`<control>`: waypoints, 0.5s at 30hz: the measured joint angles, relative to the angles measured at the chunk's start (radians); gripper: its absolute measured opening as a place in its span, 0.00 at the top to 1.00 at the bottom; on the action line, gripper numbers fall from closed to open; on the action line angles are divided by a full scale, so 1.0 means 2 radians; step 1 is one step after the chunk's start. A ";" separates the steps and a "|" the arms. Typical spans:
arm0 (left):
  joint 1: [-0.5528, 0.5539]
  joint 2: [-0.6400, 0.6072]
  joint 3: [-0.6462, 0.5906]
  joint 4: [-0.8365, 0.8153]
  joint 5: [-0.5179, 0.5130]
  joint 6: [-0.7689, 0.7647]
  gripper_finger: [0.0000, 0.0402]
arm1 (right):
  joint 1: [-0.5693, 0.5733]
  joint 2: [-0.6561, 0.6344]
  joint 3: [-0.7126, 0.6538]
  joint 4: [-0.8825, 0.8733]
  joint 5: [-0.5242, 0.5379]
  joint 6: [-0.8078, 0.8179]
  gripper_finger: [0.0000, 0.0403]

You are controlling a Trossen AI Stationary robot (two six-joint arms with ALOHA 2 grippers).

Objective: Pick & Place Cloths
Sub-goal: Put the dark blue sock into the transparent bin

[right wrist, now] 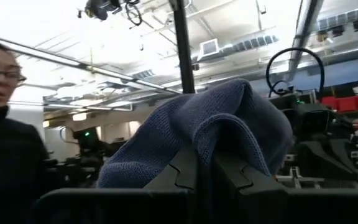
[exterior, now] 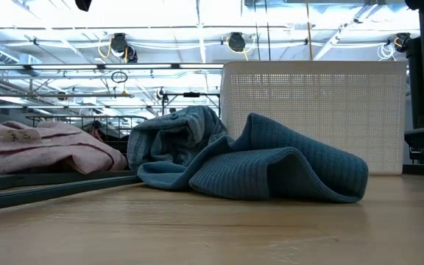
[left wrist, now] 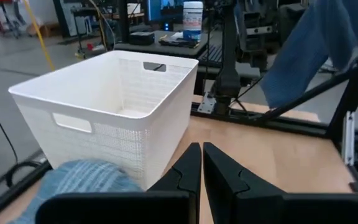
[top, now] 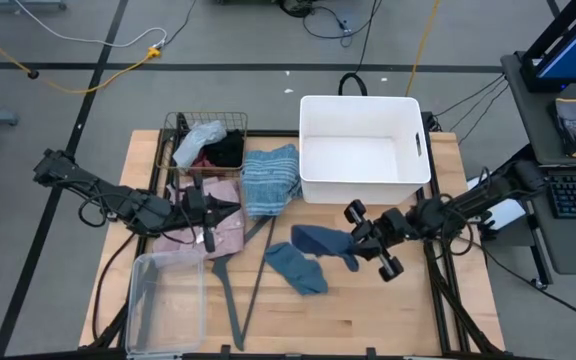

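Observation:
My right gripper [top: 356, 243] is shut on a navy cloth [top: 323, 243] and holds it in the air in front of the white bin [top: 363, 150]. A teal cloth [top: 296, 268] lies crumpled on the table just left of it, and it also fills the low view [exterior: 271, 169]. My left gripper [top: 208, 215] is shut above the pink checked shirt [top: 203, 230]. The blue striped towel [top: 271, 180] lies beside the bin. Pale grey-blue, maroon and black pieces sit in the wire basket [top: 206, 145]. My right gripper pinches a bunched fold of the navy cloth [right wrist: 229, 118] between its two fingers [right wrist: 182, 168]. The fingers come level from the table's right. The cloth drapes over the fingertips and hangs below them, lifted clear of the table [left wrist: 316, 50].
A grey hanger [top: 233, 290] lies on the wood near the table's near edge, next to a clear plastic tub [top: 165, 305] at the near left corner. A person [right wrist: 5, 124] stands beyond the table. Bare wood shows at the near right.

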 joint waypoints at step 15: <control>0.031 0.006 0.000 0.080 0.094 -0.035 0.93 | -0.027 0.089 0.105 0.000 0.008 -0.007 0.98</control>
